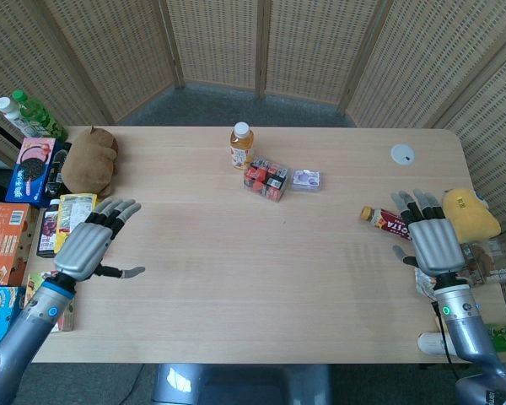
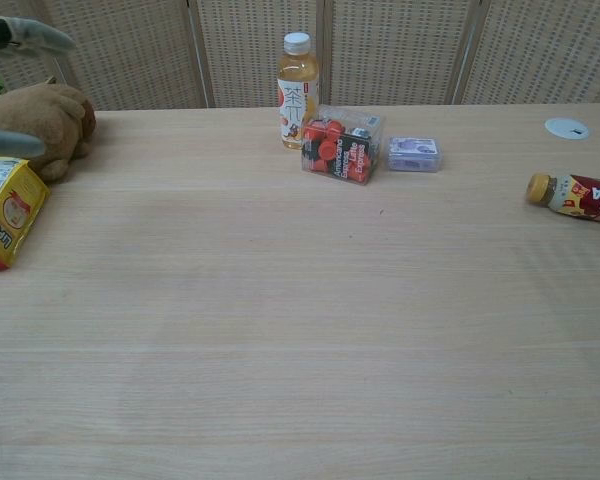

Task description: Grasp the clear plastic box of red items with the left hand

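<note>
Now the left hand (image 1: 90, 245) hovers flat over the table (image 1: 261, 278) at lower left of the head view, fingers apart and stretched toward upper right, thumb out, holding nothing. Right hand (image 1: 432, 240) sits at lower right, fingers spread, empty. Well apart from both, the box (image 1: 266, 178) rests upper centre, just beside a bottle (image 1: 241, 145)

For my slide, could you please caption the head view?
Open left hand over the table, far from the clear box of red items; right hand open beside a lying bottle.
</note>
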Robot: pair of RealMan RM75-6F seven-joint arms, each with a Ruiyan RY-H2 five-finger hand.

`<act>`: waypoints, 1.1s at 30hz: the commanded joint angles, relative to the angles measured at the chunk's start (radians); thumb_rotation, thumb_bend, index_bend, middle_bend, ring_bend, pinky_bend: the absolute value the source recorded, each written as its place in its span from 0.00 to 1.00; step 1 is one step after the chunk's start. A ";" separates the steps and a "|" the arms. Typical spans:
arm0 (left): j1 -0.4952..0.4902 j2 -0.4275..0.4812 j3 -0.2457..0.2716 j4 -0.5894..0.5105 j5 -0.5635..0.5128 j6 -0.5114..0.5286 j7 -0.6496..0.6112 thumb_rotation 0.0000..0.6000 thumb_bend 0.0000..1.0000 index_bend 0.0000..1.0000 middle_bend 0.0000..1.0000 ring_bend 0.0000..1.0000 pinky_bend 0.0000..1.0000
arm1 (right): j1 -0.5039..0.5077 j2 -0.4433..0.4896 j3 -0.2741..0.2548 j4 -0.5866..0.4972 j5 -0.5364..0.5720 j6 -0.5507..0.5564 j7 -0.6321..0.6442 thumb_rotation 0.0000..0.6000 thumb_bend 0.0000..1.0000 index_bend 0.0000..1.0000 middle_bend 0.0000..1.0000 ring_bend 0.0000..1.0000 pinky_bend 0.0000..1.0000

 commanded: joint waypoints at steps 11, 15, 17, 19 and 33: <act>-0.220 -0.186 -0.070 0.272 -0.118 -0.210 -0.065 0.34 0.00 0.00 0.00 0.00 0.00 | 0.002 0.005 0.009 -0.003 0.017 0.000 -0.006 1.00 0.24 0.00 0.05 0.00 0.00; -0.275 -0.253 -0.079 0.360 -0.133 -0.254 -0.081 0.34 0.00 0.00 0.00 0.00 0.00 | -0.002 0.006 0.010 -0.004 0.018 0.006 -0.006 1.00 0.24 0.00 0.05 0.00 0.00; -0.305 -0.287 -0.086 0.405 -0.139 -0.278 -0.094 0.34 0.00 0.00 0.00 0.00 0.00 | -0.002 0.004 0.012 0.001 0.020 0.009 -0.006 1.00 0.24 0.00 0.05 0.00 0.00; -0.334 -0.317 -0.092 0.447 -0.143 -0.302 -0.105 0.34 0.00 0.00 0.00 0.00 0.00 | 0.000 -0.001 0.017 0.014 0.022 0.013 -0.009 1.00 0.24 0.00 0.05 0.00 0.00; -0.481 -0.506 -0.115 0.685 -0.122 -0.365 -0.173 0.34 0.00 0.00 0.00 0.00 0.00 | 0.009 -0.030 0.016 0.064 -0.023 0.047 -0.017 1.00 0.24 0.00 0.00 0.00 0.00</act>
